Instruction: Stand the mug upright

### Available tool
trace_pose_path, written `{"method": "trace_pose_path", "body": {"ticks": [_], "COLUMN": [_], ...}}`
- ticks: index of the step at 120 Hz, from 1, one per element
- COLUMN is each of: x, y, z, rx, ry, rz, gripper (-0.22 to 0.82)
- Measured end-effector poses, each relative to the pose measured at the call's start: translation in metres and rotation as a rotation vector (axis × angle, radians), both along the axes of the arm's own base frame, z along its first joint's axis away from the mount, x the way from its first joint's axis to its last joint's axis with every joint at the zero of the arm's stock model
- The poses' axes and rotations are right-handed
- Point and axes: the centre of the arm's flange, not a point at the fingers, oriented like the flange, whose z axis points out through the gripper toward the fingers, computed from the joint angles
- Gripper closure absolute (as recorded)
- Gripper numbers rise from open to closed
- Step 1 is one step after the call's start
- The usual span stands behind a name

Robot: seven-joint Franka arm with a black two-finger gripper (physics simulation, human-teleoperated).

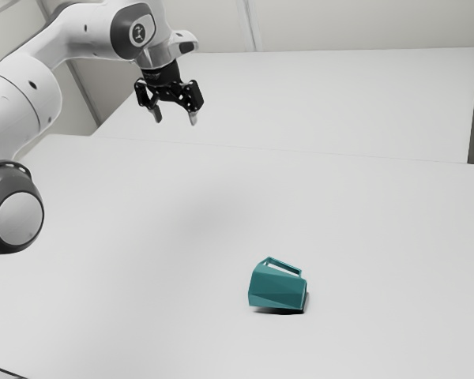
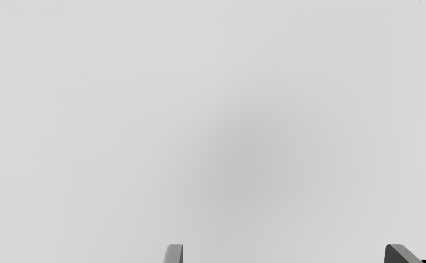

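Observation:
A teal mug (image 1: 276, 287) lies on its side on the white table, in the lower middle of the exterior view, its handle facing up and away. My gripper (image 1: 175, 118) hangs high above the table toward the exterior view's upper left, well apart from the mug. In the wrist view the gripper (image 2: 284, 252) has its two fingertips far apart, with nothing between them.
The white table (image 1: 142, 205) extends widely around the mug. Behind it is another white surface (image 1: 340, 103), with pale walls beyond. A soft shadow falls on the table beneath my hand.

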Motion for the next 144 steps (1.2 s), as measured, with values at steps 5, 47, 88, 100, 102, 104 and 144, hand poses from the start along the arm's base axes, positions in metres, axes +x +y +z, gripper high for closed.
{"method": "trace_pose_path", "body": {"ticks": [5,47,88,100,102,104,144], "x": [0.0,-0.002,-0.047,-0.056,-0.059,-0.061,-0.126], "y": [0.0,-0.007,-0.043,-0.043,-0.044,-0.045,-0.067], "z": [0.0,0.003,-0.039,-0.08,-0.089,-0.097,-0.167], "rx": [0.0,0.0,-0.208,-0.338,-0.362,-0.384,-0.691], "ry": [-0.001,-0.005,0.098,0.172,0.186,0.197,0.242], "rz": [0.0,-0.011,-0.004,0.053,0.064,0.074,0.167], "gripper": [0.0,0.0,0.0,0.0,0.0,0.0,0.0]}}
